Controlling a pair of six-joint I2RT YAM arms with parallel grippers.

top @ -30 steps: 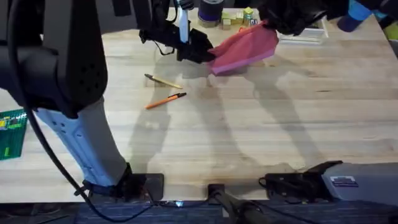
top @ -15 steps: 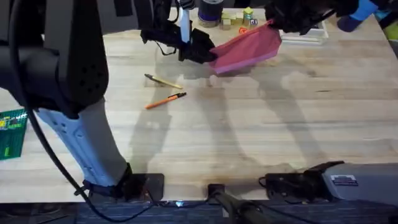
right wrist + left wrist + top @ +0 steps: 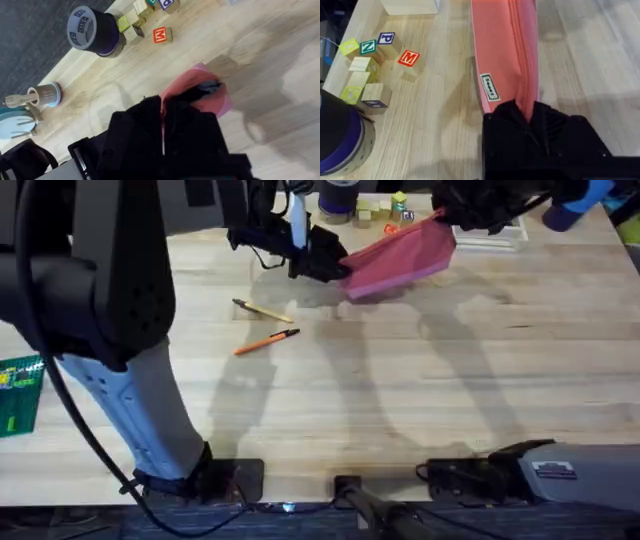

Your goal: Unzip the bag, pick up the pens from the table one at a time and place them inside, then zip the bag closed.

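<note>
The pink bag (image 3: 398, 258) hangs lifted and tilted above the far part of the table (image 3: 450, 380), stretched between both grippers. My left gripper (image 3: 335, 266) is shut on its lower left end; the left wrist view shows the black fingers (image 3: 555, 130) pinching the bag (image 3: 502, 45) by its zipper seam. My right gripper (image 3: 447, 220) is shut on the raised right end, with the pink fabric (image 3: 207, 100) showing past it (image 3: 162, 112). Two pens lie on the wood to the left: a tan-yellow one (image 3: 262, 310) and an orange one (image 3: 268, 342) nearer me.
Lettered wooden blocks (image 3: 370, 52) and a purple tape roll (image 3: 92, 30) stand at the table's far edge behind the bag. A white box (image 3: 410, 6) is beside the blocks. A green item (image 3: 18, 395) lies at the left edge.
The right gripper has drawn the bag's raised end slightly farther right and back, pulling the bag tauter. The left gripper and the pens have stayed put.
</note>
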